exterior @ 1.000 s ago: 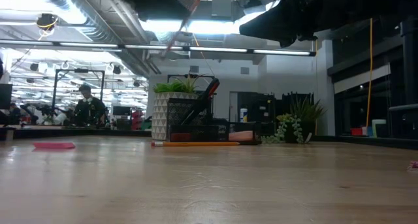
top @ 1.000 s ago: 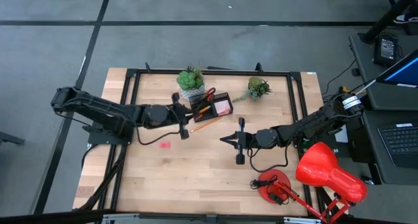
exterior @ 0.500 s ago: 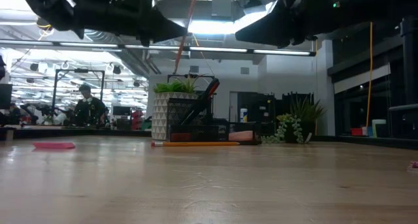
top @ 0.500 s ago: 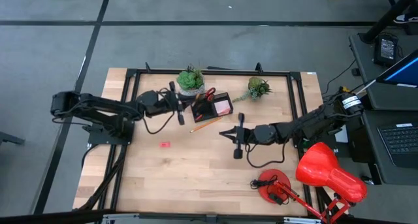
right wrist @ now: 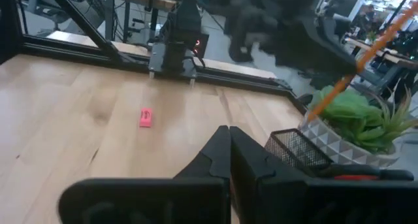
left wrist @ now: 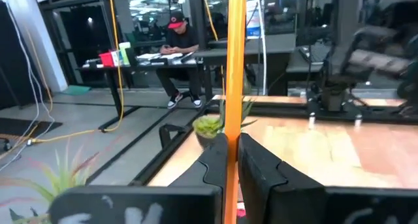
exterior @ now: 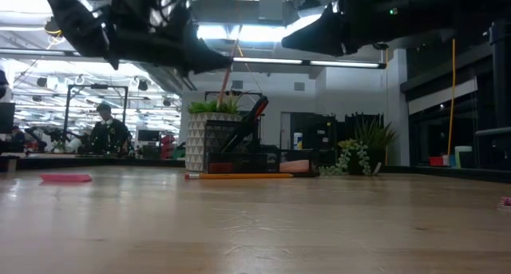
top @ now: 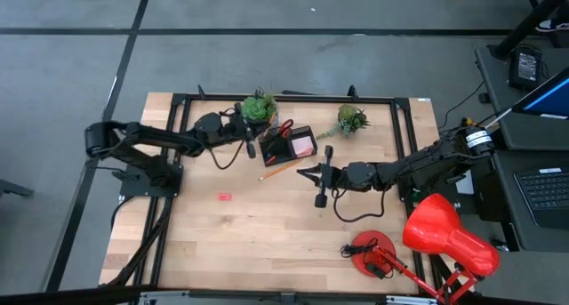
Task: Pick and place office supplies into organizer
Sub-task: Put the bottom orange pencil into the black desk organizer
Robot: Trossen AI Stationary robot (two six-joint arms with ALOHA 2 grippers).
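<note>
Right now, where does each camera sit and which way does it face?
High: overhead, straight down; both arms, organizer.
Low: table height, level across; arms overhead.
Left wrist: on the left arm, facing a far plant; left pincer shut on a pencil.
Right wrist: on the right arm, facing an eraser; right pincer shut.
Shared: the eraser also shows from overhead.

Orange pencil (left wrist: 234, 67) clamped in the black left end effector (left wrist: 230, 160). Just ahead, black mesh organizer (top: 286, 146) with red scissor handles (top: 285, 126) and a pink pad (top: 303, 145). Beside the black right end effector (top: 307, 171), second orange pencil (top: 281, 169). Farther off, pink eraser (top: 224, 196) on pale wood-grain worktop (top: 267, 243). Green plant (top: 259, 105) in white-patterned pot.
</note>
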